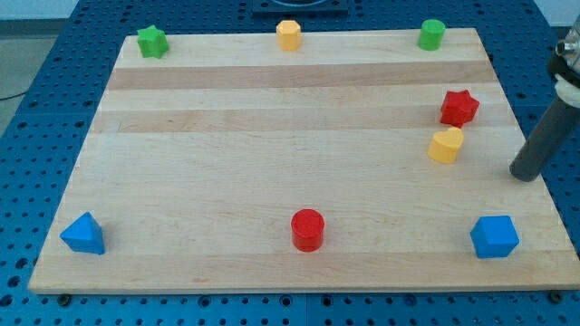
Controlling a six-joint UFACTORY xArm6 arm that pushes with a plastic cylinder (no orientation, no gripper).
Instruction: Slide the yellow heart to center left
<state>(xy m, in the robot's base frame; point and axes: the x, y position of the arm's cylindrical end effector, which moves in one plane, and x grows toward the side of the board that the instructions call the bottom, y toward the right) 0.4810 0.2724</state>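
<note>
The yellow heart (445,145) lies on the wooden board (272,163) at the view's right, just below and left of the red star (459,107). My tip (523,176) rests at the board's right edge, to the right of and slightly below the yellow heart, with a clear gap between them. It touches no block.
A green star (152,41) sits at the top left, a yellow hexagon (288,34) at top middle, a green cylinder (431,34) at top right. A blue triangle (83,234) is at bottom left, a red cylinder (307,229) at bottom middle, a blue block (494,236) at bottom right.
</note>
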